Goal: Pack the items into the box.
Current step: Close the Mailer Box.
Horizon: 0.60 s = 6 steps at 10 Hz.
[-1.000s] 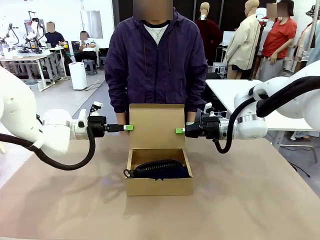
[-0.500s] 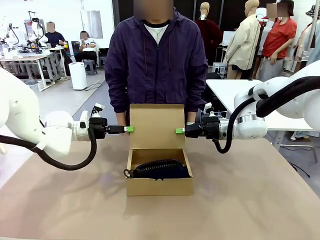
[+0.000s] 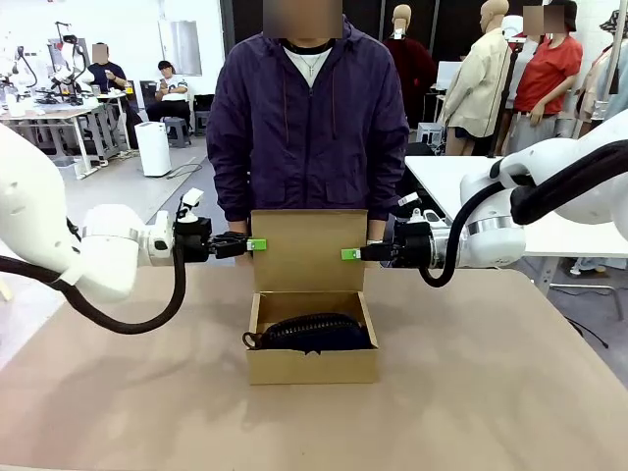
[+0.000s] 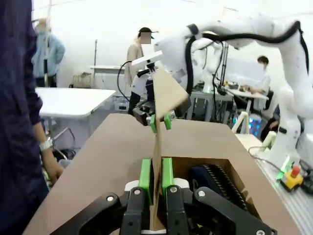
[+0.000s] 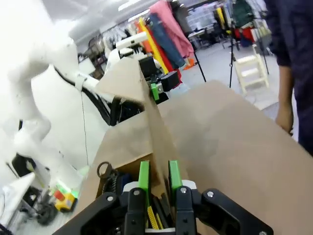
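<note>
The brown cardboard box sits mid-table with its lid flap standing upright. My left gripper is shut on the flap's left edge and my right gripper is shut on its right edge. The navy zippered pouch lies inside the box. In the left wrist view the flap edge runs between the green pads, with the pouch below. The right wrist view shows the flap pinched between its pads, the pouch's pull loop and a sliver of the yellow-and-black knife. The stapler is hidden.
A person in a dark purple jacket stands right behind the box, hands low behind the flap. The brown tabletop stretches bare on both sides and in front of the box.
Both grippers have shifted slightly inward and the left one has risen a little. The lid flap's top edge has dropped slightly, tipping toward the box opening.
</note>
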Tool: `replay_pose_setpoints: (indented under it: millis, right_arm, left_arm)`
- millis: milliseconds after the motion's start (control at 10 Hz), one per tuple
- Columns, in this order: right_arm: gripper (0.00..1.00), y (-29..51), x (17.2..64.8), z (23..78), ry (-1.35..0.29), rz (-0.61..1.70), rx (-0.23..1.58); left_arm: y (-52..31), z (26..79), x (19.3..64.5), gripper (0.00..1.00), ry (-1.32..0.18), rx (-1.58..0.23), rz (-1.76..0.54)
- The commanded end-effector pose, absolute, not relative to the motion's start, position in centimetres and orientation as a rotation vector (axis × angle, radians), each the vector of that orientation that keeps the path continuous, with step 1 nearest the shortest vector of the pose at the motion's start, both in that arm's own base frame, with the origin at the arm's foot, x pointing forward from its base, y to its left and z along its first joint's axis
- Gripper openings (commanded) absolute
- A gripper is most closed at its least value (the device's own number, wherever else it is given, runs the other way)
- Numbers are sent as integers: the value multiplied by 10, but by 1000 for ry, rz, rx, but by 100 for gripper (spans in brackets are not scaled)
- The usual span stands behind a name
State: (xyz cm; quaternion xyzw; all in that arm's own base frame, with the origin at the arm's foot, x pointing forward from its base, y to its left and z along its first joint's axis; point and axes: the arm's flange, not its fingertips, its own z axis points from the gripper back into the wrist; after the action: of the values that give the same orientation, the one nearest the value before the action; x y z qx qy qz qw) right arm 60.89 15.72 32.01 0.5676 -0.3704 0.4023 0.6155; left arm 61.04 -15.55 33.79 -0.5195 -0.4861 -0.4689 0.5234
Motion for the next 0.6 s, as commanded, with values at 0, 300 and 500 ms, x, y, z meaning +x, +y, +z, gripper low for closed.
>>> replay_pose_setpoints:
  millis: [0,300,500]
  right_arm:
    - [23,159,574,322,-970,1042,1203]
    - [23,163,545,316,-1065,1157,1084]
    - [23,165,529,310,-1078,1168,1076]
  left_arm:
    - [-159,336,574,14,-1224,-1160,-1277]
    - [-161,331,544,14,-1200,-1115,-1380]
    - [-161,325,534,14,-1201,-1119,-1394]
